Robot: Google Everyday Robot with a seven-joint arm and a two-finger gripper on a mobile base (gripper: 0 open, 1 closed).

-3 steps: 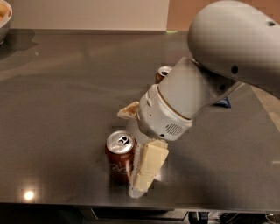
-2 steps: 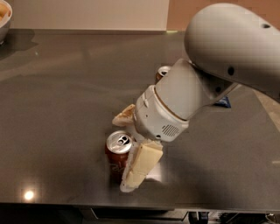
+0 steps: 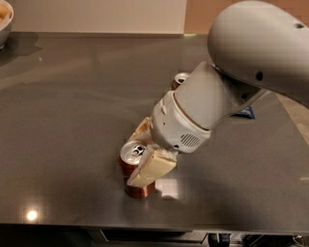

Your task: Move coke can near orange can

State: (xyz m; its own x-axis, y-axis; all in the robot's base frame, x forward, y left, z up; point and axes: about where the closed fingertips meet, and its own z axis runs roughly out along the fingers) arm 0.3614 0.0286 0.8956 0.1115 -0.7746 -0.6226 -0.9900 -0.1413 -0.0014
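Coke can [image 3: 130, 155]: it is set upright near the front edge of the table, left of centre. Its silver top with the tab opening is turned up, and what it holds cannot be seen.
Gripper [image 3: 137, 159]: it is placed at the coke can and is closing on it. One cream finger [image 3: 151, 168] is laid across the can's front side, and the other is near the rim behind.
Orange can [image 3: 180, 78]: it is placed upright further back and to the right, well apart from the coke can. Only its silver top and a strip of brownish side are shown, the rest being hidden by the arm [image 3: 231, 67].
Bowl [image 3: 6, 23]: it is cut off at the top left corner. Something pale is seen inside, but it cannot be identified.
Blue item [image 3: 245, 114]: a small part is seen behind the arm on the right. Its kind cannot be told.
Table [image 3: 72, 106]: a dark grey, glossy top is shown, with a bright light spot reflected near the front left.
Room: a pale wall [image 3: 96, 14] is seen behind the table, and a tan panel is seen at the top right.
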